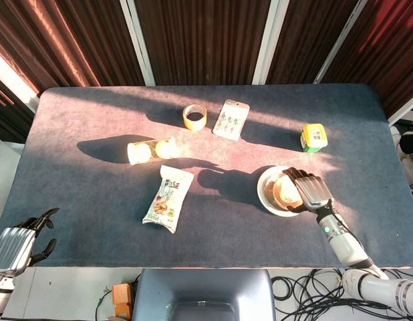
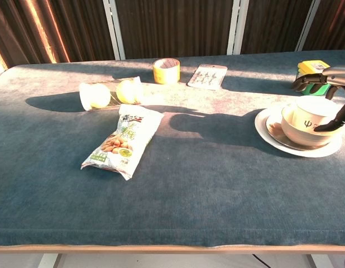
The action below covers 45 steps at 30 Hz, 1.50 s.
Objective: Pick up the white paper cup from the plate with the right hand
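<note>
The white paper cup (image 1: 283, 191) (image 2: 314, 118) sits in a bowl on the white plate (image 1: 264, 192) (image 2: 270, 131) at the right of the table. My right hand (image 1: 309, 190) (image 2: 324, 78) is over the plate's right side, with its fingers spread above and behind the cup. The thumb (image 2: 333, 120) reaches down by the cup's right flank. Whether it touches the cup is unclear, and the cup still rests in the bowl. My left hand (image 1: 23, 237) hangs off the table's near left corner, fingers apart and empty.
A snack bag (image 1: 168, 198) (image 2: 123, 142) lies mid-table. Behind it are a clear tube with two yellow balls (image 1: 152, 150) (image 2: 110, 94), a tape roll (image 1: 194, 117) (image 2: 166, 70) and a card pack (image 1: 231, 119) (image 2: 207, 76). A yellow-green box (image 1: 313, 137) (image 2: 311, 68) stands behind the plate.
</note>
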Each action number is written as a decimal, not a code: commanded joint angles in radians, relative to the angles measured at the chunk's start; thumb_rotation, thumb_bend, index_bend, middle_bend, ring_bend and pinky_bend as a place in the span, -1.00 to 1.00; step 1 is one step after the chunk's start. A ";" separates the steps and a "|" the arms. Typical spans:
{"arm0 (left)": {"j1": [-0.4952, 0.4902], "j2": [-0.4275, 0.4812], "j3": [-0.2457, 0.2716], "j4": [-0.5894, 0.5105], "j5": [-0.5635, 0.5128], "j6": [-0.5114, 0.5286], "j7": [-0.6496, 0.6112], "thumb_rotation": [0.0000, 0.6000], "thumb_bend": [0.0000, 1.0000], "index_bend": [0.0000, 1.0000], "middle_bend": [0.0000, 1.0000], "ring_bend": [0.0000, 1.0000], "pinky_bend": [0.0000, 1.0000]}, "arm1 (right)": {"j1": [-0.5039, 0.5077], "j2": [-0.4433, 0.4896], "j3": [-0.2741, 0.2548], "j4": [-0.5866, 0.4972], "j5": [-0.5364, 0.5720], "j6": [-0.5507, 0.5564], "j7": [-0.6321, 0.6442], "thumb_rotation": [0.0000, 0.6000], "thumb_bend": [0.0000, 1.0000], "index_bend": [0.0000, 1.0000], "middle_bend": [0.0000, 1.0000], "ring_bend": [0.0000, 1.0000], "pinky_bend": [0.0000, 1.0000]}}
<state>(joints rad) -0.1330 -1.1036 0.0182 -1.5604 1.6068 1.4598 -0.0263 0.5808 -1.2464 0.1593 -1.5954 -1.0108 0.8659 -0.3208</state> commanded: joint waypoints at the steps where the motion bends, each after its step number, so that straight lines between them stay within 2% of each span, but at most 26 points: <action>1: 0.000 0.000 0.001 0.001 0.000 0.001 -0.001 1.00 -0.30 -0.58 -0.07 -0.16 0.26 | 0.003 0.001 -0.004 -0.002 0.004 0.004 -0.002 1.00 -0.79 -0.69 -0.80 -0.73 -0.43; 19: -0.003 0.000 0.000 0.003 -0.005 -0.005 -0.005 1.00 -0.30 -0.58 -0.07 -0.16 0.26 | 0.024 0.011 -0.017 -0.011 0.041 0.018 -0.001 1.00 -0.79 -0.63 -0.79 -0.69 -0.38; 23: 0.001 0.002 0.001 0.001 -0.004 0.001 -0.005 1.00 -0.30 -0.58 -0.07 -0.16 0.26 | 0.029 0.001 -0.020 -0.004 0.044 0.030 -0.010 1.00 -0.79 -0.57 -0.67 -0.49 -0.18; 25: 0.002 0.002 0.002 0.001 -0.003 0.003 -0.005 1.00 -0.30 -0.58 -0.07 -0.16 0.26 | 0.031 -0.004 -0.023 0.001 0.049 0.033 -0.015 1.00 -0.79 -0.53 -0.58 -0.39 0.08; 28: 0.003 0.002 0.003 0.000 -0.002 0.003 -0.002 1.00 -0.30 -0.58 -0.07 -0.16 0.26 | 0.036 -0.007 -0.028 0.006 0.064 0.029 -0.027 1.00 -0.79 -0.48 -0.55 -0.37 0.31; 35: 0.003 0.002 0.004 -0.004 0.000 0.002 0.007 1.00 -0.30 -0.58 -0.07 -0.16 0.26 | 0.048 -0.013 -0.032 0.013 0.092 0.026 -0.040 1.00 -0.79 -0.40 -0.51 -0.29 0.39; 45: 0.004 0.003 0.003 -0.005 -0.004 0.003 0.004 1.00 -0.30 -0.58 -0.07 -0.16 0.26 | 0.043 -0.014 -0.041 0.012 0.087 0.053 -0.044 1.00 -0.79 -0.07 -0.26 0.02 0.54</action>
<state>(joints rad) -0.1291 -1.1007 0.0211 -1.5657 1.6033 1.4628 -0.0220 0.6236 -1.2604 0.1187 -1.5840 -0.9244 0.9186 -0.3638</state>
